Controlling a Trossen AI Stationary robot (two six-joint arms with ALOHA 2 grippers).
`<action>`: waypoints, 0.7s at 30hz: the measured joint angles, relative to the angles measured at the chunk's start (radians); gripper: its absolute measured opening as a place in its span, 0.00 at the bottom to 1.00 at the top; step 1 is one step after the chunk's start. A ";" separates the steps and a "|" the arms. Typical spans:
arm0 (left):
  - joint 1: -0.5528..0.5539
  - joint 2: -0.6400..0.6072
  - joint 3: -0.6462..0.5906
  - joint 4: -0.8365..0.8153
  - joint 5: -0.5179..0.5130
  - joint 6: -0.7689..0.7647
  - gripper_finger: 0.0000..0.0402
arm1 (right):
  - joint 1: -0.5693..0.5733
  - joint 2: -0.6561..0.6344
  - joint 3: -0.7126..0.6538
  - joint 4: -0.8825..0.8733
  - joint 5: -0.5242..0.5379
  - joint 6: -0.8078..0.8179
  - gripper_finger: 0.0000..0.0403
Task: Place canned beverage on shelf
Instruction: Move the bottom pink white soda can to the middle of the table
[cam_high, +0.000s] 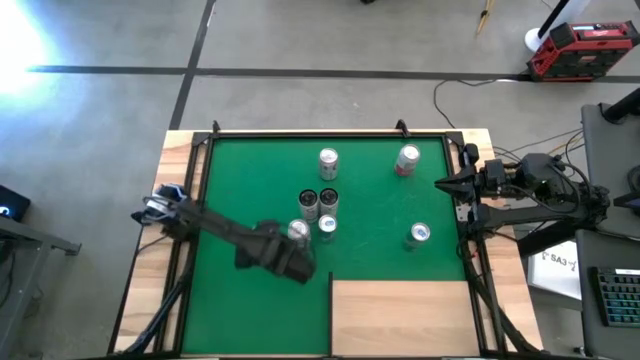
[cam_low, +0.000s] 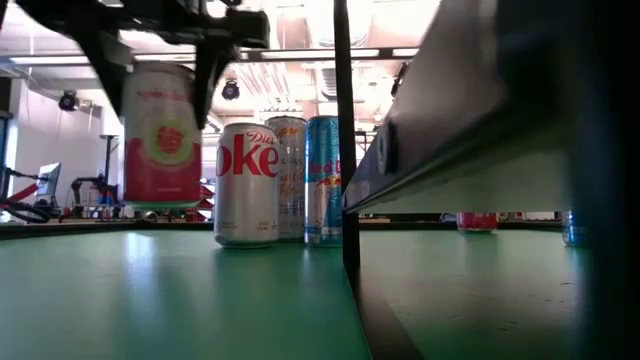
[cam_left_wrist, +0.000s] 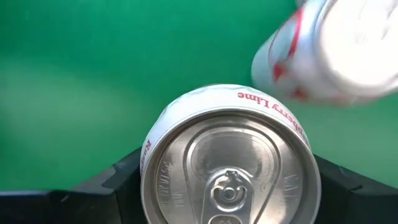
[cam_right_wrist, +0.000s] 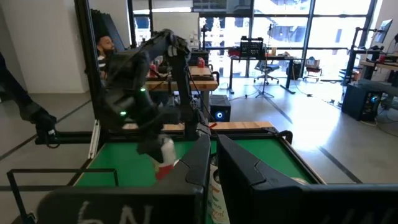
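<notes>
A pink-and-white canned beverage (cam_left_wrist: 230, 155) hangs upright above the green mat (cam_high: 240, 170), with my left gripper (cam_high: 297, 240) shut on it. In the low view this can (cam_low: 160, 135) floats clear of the mat, left of a Diet Coke can (cam_low: 246, 185). The shelf (cam_high: 400, 318), a pale plywood panel, lies at the mat's near right corner, to the right of the held can. My right gripper (cam_high: 440, 183) waits shut at the table's right edge, holding nothing. My left gripper pinches the can's upper side wall (cam_left_wrist: 151, 163) between its two fingers (cam_left_wrist: 121, 183), one on each opposite side just below the rim. The fingers come from above, pointing steeply down. The can stays upright with its top up, lifted clear of the mat.
Four cans (cam_high: 320, 205) stand close together just beyond the held one. Single cans stand at the far middle (cam_high: 328, 160), far right (cam_high: 407, 160) and right (cam_high: 419, 235). A black rail frame (cam_high: 300, 132) borders the mat.
</notes>
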 joint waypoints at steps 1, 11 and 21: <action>0.019 -0.004 0.000 -0.008 -0.003 0.030 0.68 | 0.000 0.000 0.000 0.000 0.000 0.000 0.06; 0.146 -0.093 -0.050 -0.043 -0.052 0.108 0.70 | 0.000 0.000 0.000 0.000 0.000 0.000 0.06; 0.298 -0.208 -0.166 0.090 -0.075 0.310 0.71 | 0.000 0.000 0.000 0.000 0.000 0.000 0.06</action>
